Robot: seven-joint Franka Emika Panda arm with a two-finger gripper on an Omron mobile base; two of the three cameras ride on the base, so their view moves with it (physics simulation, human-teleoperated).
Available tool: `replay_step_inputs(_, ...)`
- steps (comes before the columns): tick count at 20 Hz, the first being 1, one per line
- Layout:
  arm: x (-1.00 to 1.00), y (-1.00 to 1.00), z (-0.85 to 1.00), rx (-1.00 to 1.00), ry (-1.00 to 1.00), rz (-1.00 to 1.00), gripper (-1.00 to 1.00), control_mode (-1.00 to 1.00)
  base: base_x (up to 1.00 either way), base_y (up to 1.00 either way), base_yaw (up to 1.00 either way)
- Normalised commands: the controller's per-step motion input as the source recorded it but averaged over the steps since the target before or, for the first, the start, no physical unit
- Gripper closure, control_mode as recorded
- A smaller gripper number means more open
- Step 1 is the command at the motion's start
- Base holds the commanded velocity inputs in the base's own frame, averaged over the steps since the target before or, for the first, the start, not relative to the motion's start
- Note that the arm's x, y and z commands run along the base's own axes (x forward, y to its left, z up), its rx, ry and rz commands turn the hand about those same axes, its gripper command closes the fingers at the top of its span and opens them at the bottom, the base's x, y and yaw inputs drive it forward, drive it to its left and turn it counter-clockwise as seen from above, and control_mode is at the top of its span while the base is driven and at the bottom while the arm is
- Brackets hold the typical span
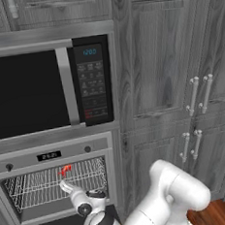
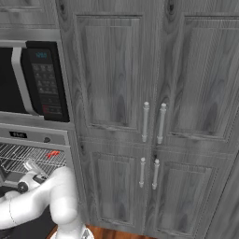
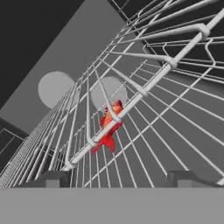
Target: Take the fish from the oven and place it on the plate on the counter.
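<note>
My claw (image 3: 116,177) is in front of the oven's opening, jaws apart, nothing gripped. The fish (image 3: 109,127) lies on the wire rack (image 3: 166,113) just beyond my tips. Next: ease forward, straddle it, then squeeze gently.

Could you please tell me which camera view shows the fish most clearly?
The hand view: the fish sits near its centre, large, on the wire rack. The left base view shows a small red speck; the right base view a smaller one.
</note>
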Motion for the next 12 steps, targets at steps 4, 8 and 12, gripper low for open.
replay_step_inputs(4,-0.17,0.23,-0.96,0.02,-0.05,-0.06,-1.00,-1.00,0.00,0.00,0.00)
replay_step_inputs(8,-0.27,0.02,-0.71,-0.01,0.00,-0.01,-1.00,-1.00,0.00,0.00,0.00)
replay_step_inputs(12,-0.36,0.00,-0.41,-0.06,-0.03,0.00,-1.00,-1.00,0.00,0.00,0.00)
